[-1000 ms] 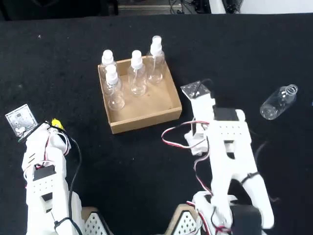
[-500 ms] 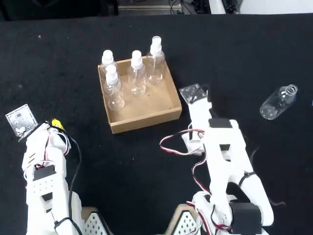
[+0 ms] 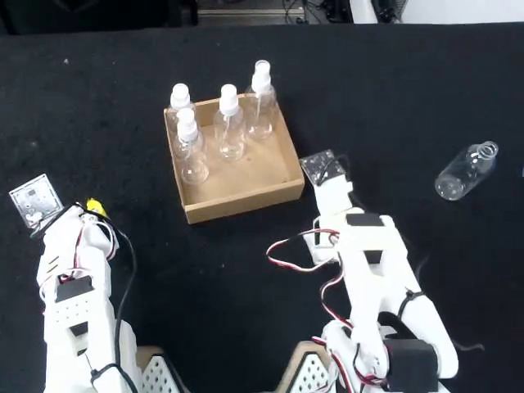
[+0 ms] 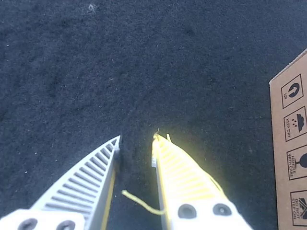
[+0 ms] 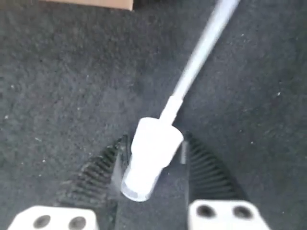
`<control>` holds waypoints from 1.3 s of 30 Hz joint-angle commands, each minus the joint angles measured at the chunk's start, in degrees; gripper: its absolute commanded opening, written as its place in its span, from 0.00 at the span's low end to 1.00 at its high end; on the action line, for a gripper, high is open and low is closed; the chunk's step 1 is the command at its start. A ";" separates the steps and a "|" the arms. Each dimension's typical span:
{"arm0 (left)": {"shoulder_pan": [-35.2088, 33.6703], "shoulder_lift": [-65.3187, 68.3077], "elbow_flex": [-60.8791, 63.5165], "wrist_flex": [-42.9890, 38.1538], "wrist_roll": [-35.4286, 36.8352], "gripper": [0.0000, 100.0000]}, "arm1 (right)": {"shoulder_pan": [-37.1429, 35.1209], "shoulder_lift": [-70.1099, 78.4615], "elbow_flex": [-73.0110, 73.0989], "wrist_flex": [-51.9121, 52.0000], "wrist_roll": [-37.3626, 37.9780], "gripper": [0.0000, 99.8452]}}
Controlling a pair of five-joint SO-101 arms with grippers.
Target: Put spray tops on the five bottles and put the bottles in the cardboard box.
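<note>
The cardboard box (image 3: 241, 201) stands left of centre and holds several clear bottles with white spray tops, among them one at the far right corner (image 3: 262, 82). One clear bottle (image 3: 465, 172) lies on its side at the far right with a bare neck. My right gripper (image 3: 326, 170) is just off the box's near right corner, closing around a white spray top (image 5: 151, 158) whose thin tube (image 5: 201, 52) points away from the fingers. My left gripper (image 4: 136, 139) hovers low over bare cloth at the near left (image 3: 37, 201), slightly open, nothing between its fingers.
Black cloth covers the whole table. A printed side of the box (image 4: 290, 143) lies beside my left gripper, and one box corner (image 5: 91, 4) shows beyond the spray top. Open cloth separates the right gripper from the lying bottle.
My right arm has come down to the cloth, and its gripper is closing around the spray top. The left arm and the bottles have not moved.
</note>
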 commanded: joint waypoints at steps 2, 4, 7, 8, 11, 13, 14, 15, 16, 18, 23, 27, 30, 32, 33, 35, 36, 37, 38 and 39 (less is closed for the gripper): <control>0.75 -0.88 -0.40 -1.32 -0.70 0.09 | 2.29 -0.22 -0.22 -0.09 0.26 0.06; 0.75 -0.88 -0.40 -1.32 -0.70 0.09 | 5.19 -0.31 -1.45 1.14 0.53 0.04; 0.75 -0.88 -0.31 -1.32 -0.70 0.09 | 10.29 -0.31 -4.70 5.36 2.11 0.03; 0.75 -0.88 -0.31 -1.32 -0.70 0.09 | 11.96 -0.31 -6.29 7.91 4.22 0.03; 0.75 -0.88 -0.31 -1.32 -0.70 0.09 | 18.37 -0.31 -11.56 17.32 11.60 0.03; 0.75 -0.88 -0.31 -1.32 -0.70 0.09 | 24.53 -0.22 -14.55 22.07 15.03 0.03; 0.75 -0.88 -0.40 -1.32 -0.70 0.09 | 28.13 -0.13 -15.69 23.65 16.53 0.03; 0.75 -0.88 -0.40 -1.32 -0.70 0.09 | 31.82 0.13 -16.48 24.26 17.76 0.02; 0.75 -0.88 -0.40 -1.32 -0.70 0.09 | 35.60 0.13 -16.48 24.18 18.90 0.02; 0.75 -0.88 -0.48 -1.32 -0.70 0.09 | 42.46 0.13 -15.69 23.21 19.43 0.02; 0.75 -0.88 -0.48 -1.32 -0.70 0.09 | 52.75 -0.22 -12.44 21.71 17.58 0.03; 0.75 -0.88 -0.40 -1.32 -0.70 0.09 | 54.86 0.13 -11.82 20.22 8.88 0.03; 0.75 -0.88 -0.40 -1.32 -0.70 0.09 | 52.66 0.13 -11.82 20.31 6.15 0.03; 0.75 -0.88 -0.40 -1.32 -0.70 0.09 | 50.20 0.13 -11.74 20.48 5.80 0.05; 0.75 -0.88 -0.40 -1.32 -0.70 0.09 | 49.05 0.22 -11.74 20.75 5.71 0.08; 0.75 -0.88 -0.40 -1.32 -0.70 0.09 | 46.77 0.22 -12.00 22.33 5.89 0.17; 0.75 -0.88 -0.40 -1.32 -0.70 0.09 | 45.27 0.22 -12.18 23.21 6.07 0.21; 0.75 -0.88 -0.40 -1.32 -0.70 0.09 | 43.69 0.13 -12.18 24.00 6.07 0.26; 0.75 -0.88 -0.40 -1.32 -0.70 0.09 | 42.29 -0.13 -12.18 24.62 6.07 0.30; 0.75 -0.88 -0.40 -1.32 -0.70 0.09 | 40.79 -0.22 -12.18 25.41 6.15 0.33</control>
